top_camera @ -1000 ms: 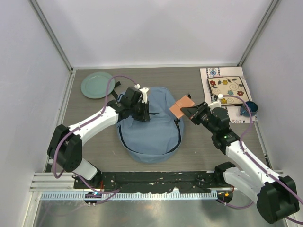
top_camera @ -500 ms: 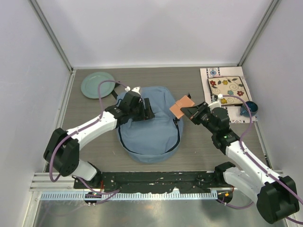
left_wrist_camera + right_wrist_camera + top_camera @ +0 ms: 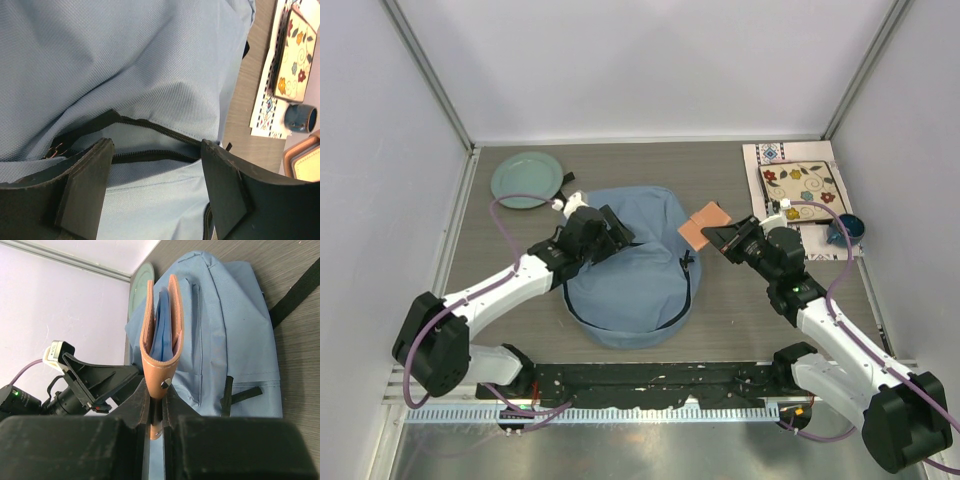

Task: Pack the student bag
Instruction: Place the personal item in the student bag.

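Pinching tan case [image 3: 161, 335], right jaws; left jaws spread over student bag [image 3: 638, 288].

A soft backpack [image 3: 640, 285] of dusty light-blue cloth lies flat in the middle of the table [image 3: 740, 320], rounded in outline, with its wider, curved end towards the near edge. A dark zipper [image 3: 695, 285] runs round its right and near sides. Seen close from the left, the zipper [image 3: 150, 155] stands partly open, a narrow slit with more light-blue cloth showing inside. A black strap [image 3: 295, 290] trails from the bag's far right side onto the table.
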